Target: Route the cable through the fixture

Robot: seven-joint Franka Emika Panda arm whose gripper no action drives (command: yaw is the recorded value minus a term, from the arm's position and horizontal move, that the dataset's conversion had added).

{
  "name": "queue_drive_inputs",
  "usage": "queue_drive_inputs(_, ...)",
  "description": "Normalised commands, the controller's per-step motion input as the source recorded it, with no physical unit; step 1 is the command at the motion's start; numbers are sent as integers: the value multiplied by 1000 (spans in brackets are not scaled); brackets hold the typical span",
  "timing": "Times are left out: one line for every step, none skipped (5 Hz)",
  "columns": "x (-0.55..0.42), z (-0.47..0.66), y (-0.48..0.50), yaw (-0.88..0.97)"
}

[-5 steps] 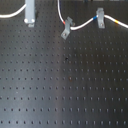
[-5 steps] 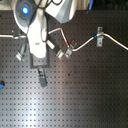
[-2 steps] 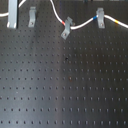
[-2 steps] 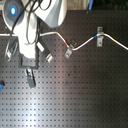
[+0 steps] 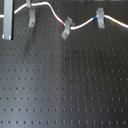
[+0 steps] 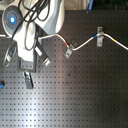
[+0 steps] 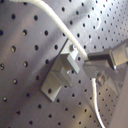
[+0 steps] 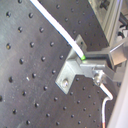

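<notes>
- The cable [image 5: 82, 24] runs along the board [image 5: 65, 90] close to its edge at the top of the first exterior view, dipping and rising through two grey clips on the way
- The fixture [image 5: 31, 16] is the narrow, nearly upright clip nearest the board's corner on the first exterior view's left; the cable crosses its top end there
- The slanted clip [image 5: 66, 29] sits further along that edge, just past the red band [image 5: 63, 22]; the stubby clip [image 5: 100, 19] comes next, with the blue band just before it and the yellow band [image 5: 114, 22] beyond it
- In both wrist views I see the cable [image 8: 55, 25] run into the claw's fingers beside the fixture [image 8: 72, 70]; it does not sit in the slot yet
- The claw [image 6: 26, 75] hangs low over the board by the fixture; one dark finger [image 8: 97, 65] reaches right up to the clip, the other is out of sight, but the claw is clenched, with the cable held in it
- I judge the cable light, limp and rather smooth: it will sag and spring back, and slide through a loose pinch
- I have hold of it on the bare white stretch just beside the fixture, across its width, firmly but without crushing it
- The fixture looks like stiff metal fixed to the board, so I expect only the cable to give
</notes>
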Motion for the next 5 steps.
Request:
queue_drive_inputs(-163, 27, -98, 0)
queue_drive_inputs(-189, 214, 23, 0)
queue_drive_inputs(-180, 231, 23, 0)
queue_drive_inputs(-122, 277, -39, -77)
queue_drive_inputs(-153, 350, 22, -106)
